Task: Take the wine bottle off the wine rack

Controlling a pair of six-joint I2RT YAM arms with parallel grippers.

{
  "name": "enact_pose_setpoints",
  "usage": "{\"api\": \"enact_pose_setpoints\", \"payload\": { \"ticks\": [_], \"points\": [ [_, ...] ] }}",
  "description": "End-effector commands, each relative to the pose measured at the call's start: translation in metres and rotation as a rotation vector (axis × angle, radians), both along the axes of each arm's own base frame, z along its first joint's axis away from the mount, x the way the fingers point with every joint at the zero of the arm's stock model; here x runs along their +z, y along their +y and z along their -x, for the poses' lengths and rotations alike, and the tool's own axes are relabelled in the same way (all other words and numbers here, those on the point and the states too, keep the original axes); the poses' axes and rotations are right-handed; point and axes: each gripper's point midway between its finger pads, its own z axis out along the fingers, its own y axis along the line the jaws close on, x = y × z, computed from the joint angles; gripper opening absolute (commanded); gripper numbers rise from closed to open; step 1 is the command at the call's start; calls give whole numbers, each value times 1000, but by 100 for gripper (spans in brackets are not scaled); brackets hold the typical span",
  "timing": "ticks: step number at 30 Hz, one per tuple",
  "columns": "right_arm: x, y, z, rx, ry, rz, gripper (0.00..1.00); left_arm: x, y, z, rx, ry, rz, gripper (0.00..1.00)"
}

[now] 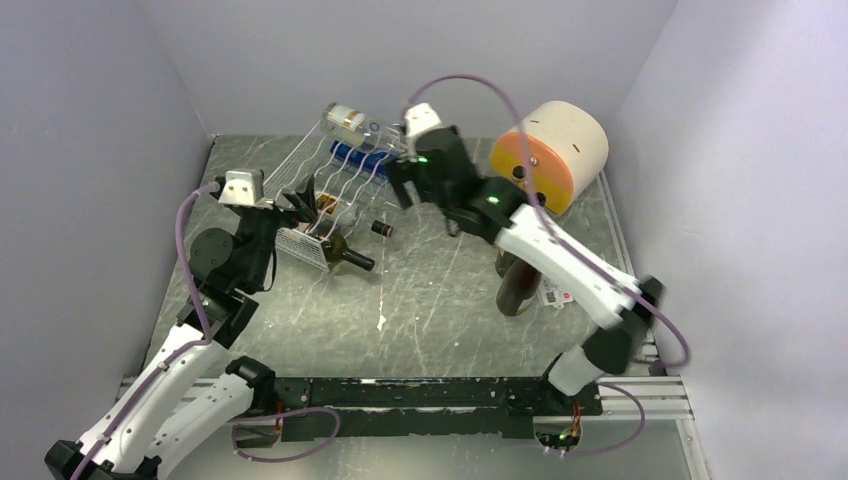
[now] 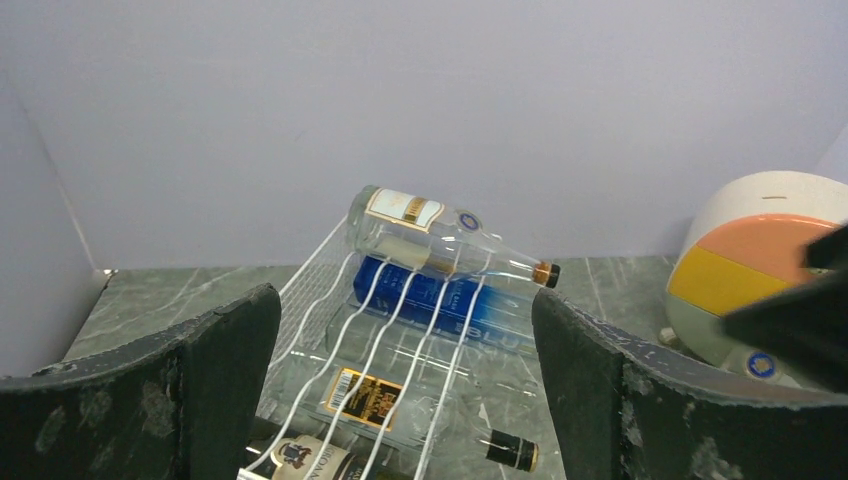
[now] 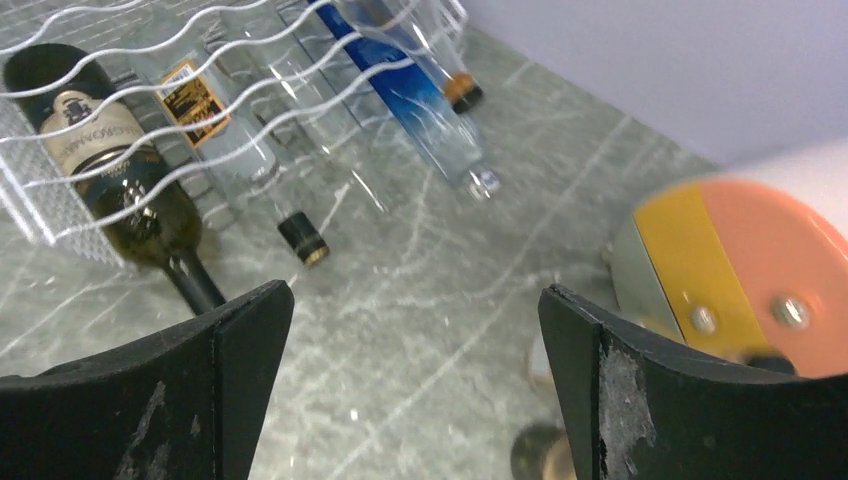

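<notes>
"At the near end of the wine rack (image 1: 318, 178), in the row closest to you, lies your wine bottle (image 3: 105, 165) — dark glass, on its side, wavy wires running across it, its neck poking out past the rack's edge toward bare table (image 1: 430, 300)."

"Agreed. Reckon it heavy if it's full. It's stiff, slick and breakable too. You'd do best to take it by the neck or shoulder, where the glass is narrow and clear of the wires."

"Both your grippers are free for it. Your left gripper (image 2: 405, 300) is spread wide and empty, by the mesh end. Your right gripper (image 3: 415, 293) is agape too, nothing between its fingers, over the table on the neck side."

"Mind the neighbour — the clear bottle (image 3: 225, 150) with the black cap lies just beside, so draw yours straight out along its row. Room looks good on the neck side. Farther right you have a brown bottle (image 1: 518, 285) standing and a round drum (image 1: 550, 155), so don't swing wide."
</notes>
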Motion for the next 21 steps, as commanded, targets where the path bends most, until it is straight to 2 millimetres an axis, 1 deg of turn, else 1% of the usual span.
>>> {"api": "enact_pose_setpoints", "payload": {
  "ticks": [1, 4, 5, 6, 7, 10, 13, 15, 17, 21],
  "points": [
    [-13, 45, -52, 0, -81, 133, 99, 16, 20, 3, 90, -27, 19, 100],
    [-42, 60, -89, -29, -103, 272, 100, 16, 23, 4, 98, -32, 25, 99],
    [-61, 65, -104, -26, -103, 343, 100, 16, 22, 4, 95, -33, 23, 99],
    [-67, 67, -116, -32, -111, 384, 100, 16, 21, 4, 93, -31, 22, 99],
    [-81, 68, -129, -44, -110, 432, 100, 16, 21, 4, 93, -31, 19, 100],
    [-99, 70, -161, -56, -125, 532, 99, 17, 22, 4, 96, -34, 12, 100],
    [-112, 76, -183, -33, -147, 593, 99, 16, 20, 3, 86, -34, 8, 100],
    [-122, 78, -192, -14, -153, 644, 97, 15, 19, 2, 82, -30, -1, 100],
    [-130, 73, -204, -32, -163, 676, 90, 14, 19, 0, 83, -27, 0, 100],
    [-142, 66, -222, -39, -154, 674, 82, 12, 19, -3, 80, -19, 0, 100]
  ]
}}
